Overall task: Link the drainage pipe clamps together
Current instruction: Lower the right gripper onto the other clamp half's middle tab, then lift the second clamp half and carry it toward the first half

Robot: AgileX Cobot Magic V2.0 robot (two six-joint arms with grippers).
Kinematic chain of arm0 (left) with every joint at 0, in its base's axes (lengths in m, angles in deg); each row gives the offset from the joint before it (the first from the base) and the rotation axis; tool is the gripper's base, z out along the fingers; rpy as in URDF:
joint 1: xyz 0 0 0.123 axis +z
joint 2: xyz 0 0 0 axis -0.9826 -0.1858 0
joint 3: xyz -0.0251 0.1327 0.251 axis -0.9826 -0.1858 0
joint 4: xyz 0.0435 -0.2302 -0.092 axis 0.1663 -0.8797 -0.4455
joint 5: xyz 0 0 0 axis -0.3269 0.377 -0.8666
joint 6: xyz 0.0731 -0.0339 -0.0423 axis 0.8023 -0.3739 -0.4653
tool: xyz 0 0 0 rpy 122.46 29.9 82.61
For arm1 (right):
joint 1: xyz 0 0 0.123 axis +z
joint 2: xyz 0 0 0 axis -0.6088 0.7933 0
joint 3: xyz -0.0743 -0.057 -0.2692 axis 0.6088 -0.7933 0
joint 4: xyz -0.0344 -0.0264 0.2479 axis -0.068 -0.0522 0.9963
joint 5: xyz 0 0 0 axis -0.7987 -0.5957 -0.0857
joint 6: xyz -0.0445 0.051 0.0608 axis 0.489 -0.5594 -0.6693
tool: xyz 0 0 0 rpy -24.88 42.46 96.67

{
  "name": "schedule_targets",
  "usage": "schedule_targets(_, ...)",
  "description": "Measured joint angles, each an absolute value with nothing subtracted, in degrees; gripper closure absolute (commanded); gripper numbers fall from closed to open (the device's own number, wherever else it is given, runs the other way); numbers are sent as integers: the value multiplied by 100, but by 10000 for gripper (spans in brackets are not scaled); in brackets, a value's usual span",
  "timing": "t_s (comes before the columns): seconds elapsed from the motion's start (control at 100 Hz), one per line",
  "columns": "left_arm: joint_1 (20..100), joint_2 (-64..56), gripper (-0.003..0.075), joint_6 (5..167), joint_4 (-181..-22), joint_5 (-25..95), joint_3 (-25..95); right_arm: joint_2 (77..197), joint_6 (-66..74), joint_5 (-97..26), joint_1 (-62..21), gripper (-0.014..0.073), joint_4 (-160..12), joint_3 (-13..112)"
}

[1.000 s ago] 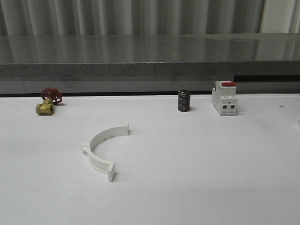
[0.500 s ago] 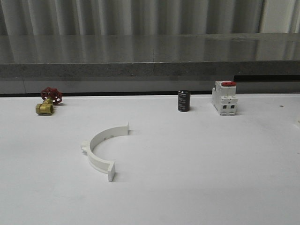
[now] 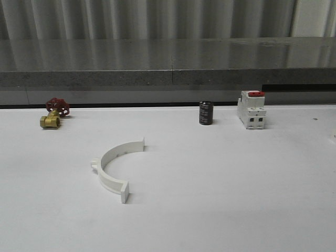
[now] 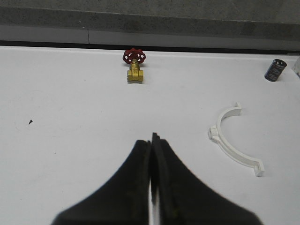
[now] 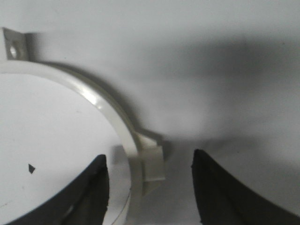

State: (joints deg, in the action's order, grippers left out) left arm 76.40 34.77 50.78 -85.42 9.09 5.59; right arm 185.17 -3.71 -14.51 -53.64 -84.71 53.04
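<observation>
One white half-ring drainage pipe clamp [image 3: 112, 168] lies flat on the white table, left of centre, its open side facing right. The left wrist view shows it [image 4: 233, 141] off to the side of my left gripper [image 4: 152, 139], which is shut on nothing. A second white clamp half [image 5: 101, 101] lies under my right gripper [image 5: 149, 157], which is open. The clamp's middle tab [image 5: 151, 164] sits between the two fingers, and neither finger touches it. An end flange with a hole [image 5: 14, 47] shows at the far end of that arc.
A brass valve with a red handwheel [image 3: 52, 114] stands at the back left. At the back right are a black cylinder [image 3: 206, 113] and a white switch block with a red top [image 3: 251, 109]. A grey ledge [image 3: 168, 79] runs behind the table.
</observation>
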Motion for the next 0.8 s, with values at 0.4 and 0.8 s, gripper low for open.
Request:
schedule_targets(0.4, 7640, 3477, 741, 5078, -8542, 909, 559, 18578, -312, -1503, -5364, 567, -8471, 5303)
schedule_targets(0.8, 7640, 3477, 741, 5078, -8542, 909, 559, 18587, -294, -1139, -5336, 661, -8332, 5455)
